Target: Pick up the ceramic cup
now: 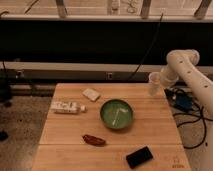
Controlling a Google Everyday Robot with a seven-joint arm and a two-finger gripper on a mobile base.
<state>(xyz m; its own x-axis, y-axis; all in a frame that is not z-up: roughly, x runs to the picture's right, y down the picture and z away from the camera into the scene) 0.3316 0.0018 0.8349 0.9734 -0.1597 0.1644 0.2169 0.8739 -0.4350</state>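
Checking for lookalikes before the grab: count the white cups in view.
1. The small white ceramic cup is at the wooden table's far right edge, at the gripper. None seem hidden.

A wooden worktop (65, 145) stood on a pale speckled floor (25, 120). Beyond its far edge ran a dark wall (75, 45), crossed low down by a light rail (60, 66) with a small socket (109, 75). Above, bright windows (85, 7) sat between grey posts (62, 7). Black cables (192, 122) lay past the right edge. The gripper (159, 82) hung at the far right corner.
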